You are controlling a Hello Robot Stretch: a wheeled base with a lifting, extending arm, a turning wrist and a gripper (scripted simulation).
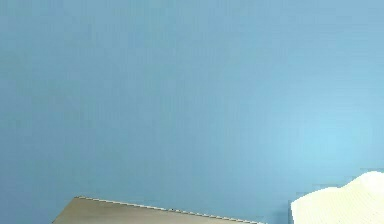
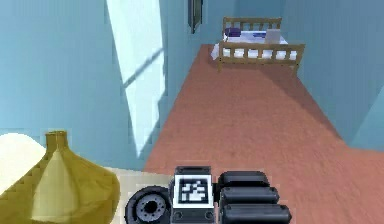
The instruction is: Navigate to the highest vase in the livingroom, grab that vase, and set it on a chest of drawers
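Here the forward view gives a blue wall [image 1: 190,90], with a tan top [image 1: 150,212] along its foot and a white shape [image 1: 345,200] at the lower right. The base evidently stands close in so that the top falls within the arm's reach. In the arm side view the vase [image 2: 60,185], golden and upright, rises at the lower left, over what is probably the same top and just left of the gripper [image 2: 152,208]. Whether the gripper is spread or pressed together cannot be told, its far end being indistinct, but it does not hold the vase. Beyond, a red floor [image 2: 260,110] runs to a bed [image 2: 258,45].
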